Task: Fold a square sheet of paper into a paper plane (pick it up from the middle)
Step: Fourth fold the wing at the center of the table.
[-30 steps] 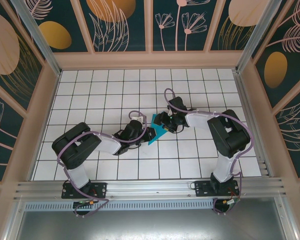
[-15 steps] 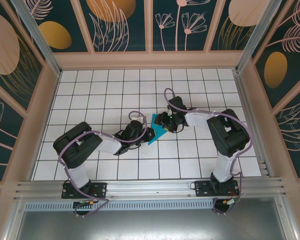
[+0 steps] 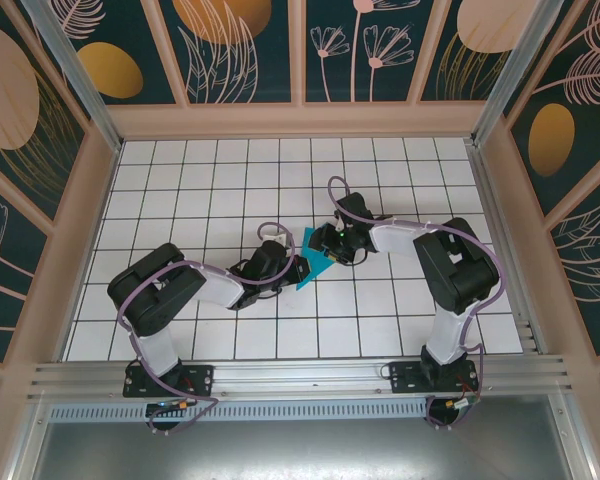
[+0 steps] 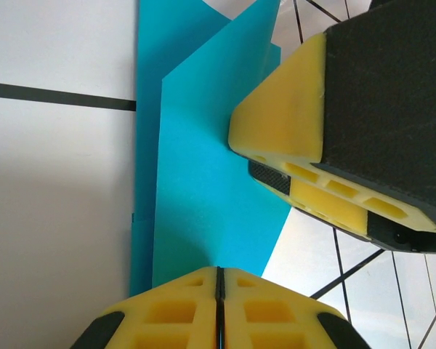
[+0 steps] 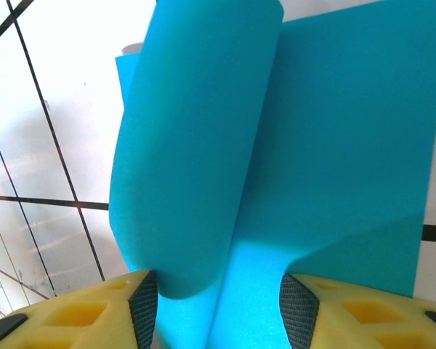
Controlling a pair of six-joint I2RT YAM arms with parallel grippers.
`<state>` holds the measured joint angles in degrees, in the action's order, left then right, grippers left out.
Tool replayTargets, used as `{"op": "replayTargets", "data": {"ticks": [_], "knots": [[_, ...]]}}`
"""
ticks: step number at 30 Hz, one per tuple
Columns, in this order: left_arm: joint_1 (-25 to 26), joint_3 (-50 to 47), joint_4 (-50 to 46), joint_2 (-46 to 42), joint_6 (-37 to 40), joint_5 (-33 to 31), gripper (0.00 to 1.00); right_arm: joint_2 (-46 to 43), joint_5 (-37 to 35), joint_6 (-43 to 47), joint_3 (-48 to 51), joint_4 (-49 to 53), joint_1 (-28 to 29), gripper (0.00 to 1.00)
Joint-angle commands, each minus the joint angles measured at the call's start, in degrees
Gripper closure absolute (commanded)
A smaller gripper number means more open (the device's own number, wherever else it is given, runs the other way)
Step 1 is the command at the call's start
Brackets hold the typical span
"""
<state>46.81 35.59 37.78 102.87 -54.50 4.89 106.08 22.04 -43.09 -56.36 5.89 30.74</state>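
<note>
The teal sheet of paper (image 3: 314, 263) lies partly folded on the white grid floor between both arms. In the left wrist view the paper (image 4: 203, 174) shows two overlapping layers with a straight crease on its left side. My left gripper (image 4: 219, 273) (image 3: 294, 270) is shut, its tips pinching the paper's near edge. My right gripper (image 5: 221, 313) (image 3: 326, 246) is open and straddles the paper (image 5: 334, 145). A raised flap (image 5: 196, 138) curls up against its left finger (image 5: 144, 305). One right gripper finger (image 4: 291, 123) rests on the paper from the opposite side.
The white tiled floor (image 3: 220, 180) spreads around the paper inside the walled enclosure. The decorated walls (image 3: 300, 40) stand far from the grippers. An aluminium rail (image 3: 300, 375) runs along the near edge by the arm bases.
Almost nothing differs. The left arm has shifted slightly toward the paper, while the paper and the right gripper stay where they were.
</note>
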Motion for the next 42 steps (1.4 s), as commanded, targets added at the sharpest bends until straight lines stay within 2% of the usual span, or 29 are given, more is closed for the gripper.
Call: {"op": "replayTargets", "data": {"ticks": [1,19,31,42], "knots": [[-0.4,0.9,-1.9,1.1,-0.5,-1.0,0.89,8.3,-8.9,2.6,4.4,5.3,0.0,0.48],[-0.4,1.4,-1.0,-1.6,0.2,0.7,0.85,11.3,-13.3,1.2,4.3,6.9,0.1,0.56],[-0.4,1.8,-3.5,-4.3,0.6,-5.7,0.84,11.9,-13.2,0.3,4.4,6.4,0.2,0.56],[-0.4,3.0,-0.4,-1.6,0.4,-0.7,0.84,12.3,-13.0,-0.2,4.3,6.7,0.2,0.56]]}}
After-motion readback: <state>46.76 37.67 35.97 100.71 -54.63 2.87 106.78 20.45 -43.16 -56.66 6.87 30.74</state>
